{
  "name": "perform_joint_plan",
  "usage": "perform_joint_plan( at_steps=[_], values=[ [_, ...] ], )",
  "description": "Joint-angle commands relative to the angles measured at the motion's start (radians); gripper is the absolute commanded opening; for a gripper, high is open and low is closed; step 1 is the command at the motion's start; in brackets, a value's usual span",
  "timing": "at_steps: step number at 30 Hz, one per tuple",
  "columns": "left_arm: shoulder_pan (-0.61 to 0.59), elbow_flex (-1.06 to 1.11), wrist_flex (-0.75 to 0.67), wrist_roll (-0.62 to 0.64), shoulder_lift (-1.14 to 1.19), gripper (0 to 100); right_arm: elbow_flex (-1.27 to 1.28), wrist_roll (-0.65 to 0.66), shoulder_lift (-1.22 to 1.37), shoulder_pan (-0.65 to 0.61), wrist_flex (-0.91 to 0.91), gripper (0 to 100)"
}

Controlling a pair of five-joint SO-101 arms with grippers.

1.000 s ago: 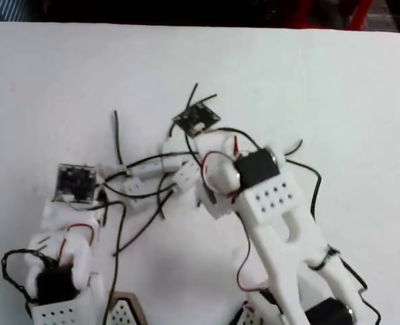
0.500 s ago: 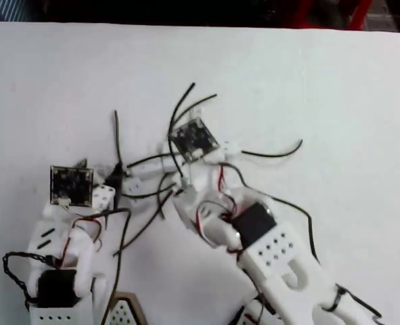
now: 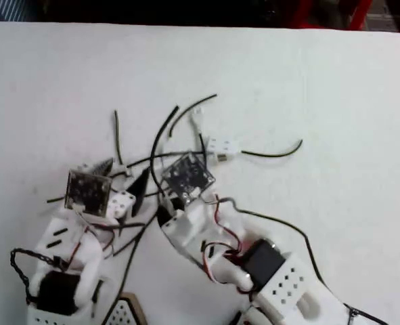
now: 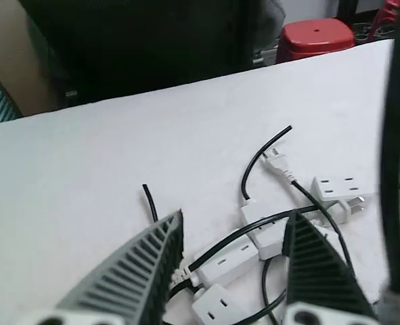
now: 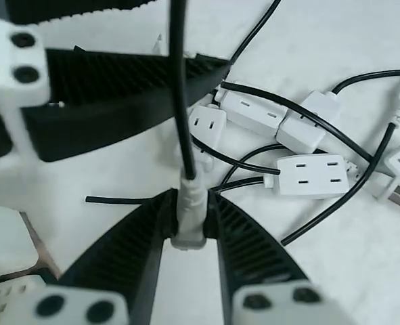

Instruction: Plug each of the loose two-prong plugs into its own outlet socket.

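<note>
The right gripper (image 5: 189,202) pinches a smooth white plug (image 5: 188,229) (round black cord); the ribbed left gripper (image 4: 235,223) is spread wide.

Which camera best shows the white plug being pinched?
The right wrist view: the white plug sits close up, clamped in the right gripper, its black cord rising. In the high view the arm hides it, leaving the cord's arc. The left wrist view catches that cord, blurred, at its edge.
</note>
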Motion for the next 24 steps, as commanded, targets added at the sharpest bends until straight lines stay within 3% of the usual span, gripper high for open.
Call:
perform_joint_plan(
  at_steps=[1, 6, 11, 19, 24],
  values=[
    [0.09, -0.112, 0.061, 0.005, 0.002, 24, 0.006, -0.008, -0.027, -0.012, -0.036, 1.7],
    [0.199, -0.13, 0.141, 0.005, 0.002, 24, 0.008, -0.008, -0.028, -0.012, -0.039, 1.7],
    [0.189, -0.138, 0.147, 0.003, 0.002, 24, 0.008, -0.008, -0.027, -0.004, -0.039, 1.7],
    [-0.174, -0.123, 0.133, -0.028, 0.004, 24, 0.006, 0.055, -0.022, 0.205, -0.139, 1.6],
    [-0.272, -0.005, 0.153, -0.08, 0.004, 24, 0.005, 0.129, 0.096, 0.265, -0.259, 1.6]
  ],
)
